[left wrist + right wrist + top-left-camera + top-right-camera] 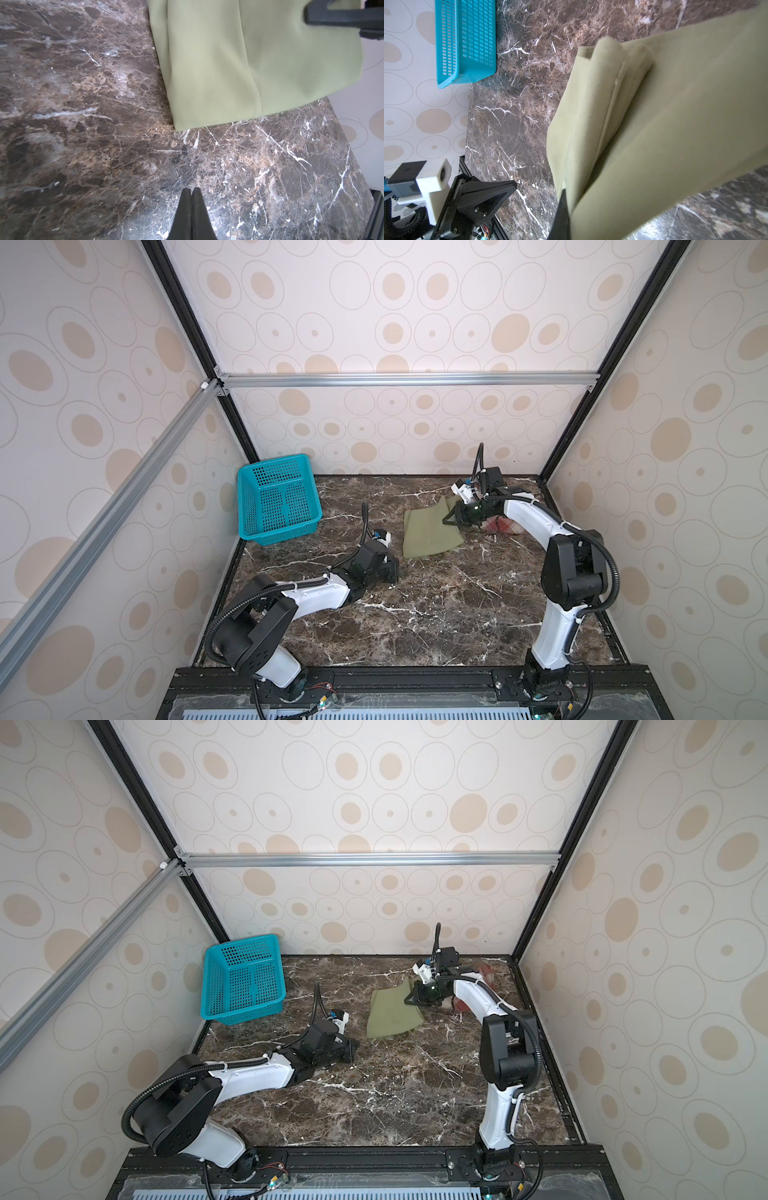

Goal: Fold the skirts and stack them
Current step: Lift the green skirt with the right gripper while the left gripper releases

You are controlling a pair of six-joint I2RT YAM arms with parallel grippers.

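Locate the teal perforated basket [272, 479] at the far left corner of the dark marble-pattern table [436, 614]. You see walls [415, 323] papered with beige ovals and an aluminium rail [407, 379] across the back.

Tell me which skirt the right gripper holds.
The green skirt: the right gripper is shut on its edge. The plaid skirt lies partly hidden behind the arm.

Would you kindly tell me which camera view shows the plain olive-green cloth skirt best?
The top views: both show the olive-green skirt nearly whole on the dark marble table, with the right gripper at its edge. The left wrist view shows only one flat corner; the right wrist view shows its layers close up, cropped.
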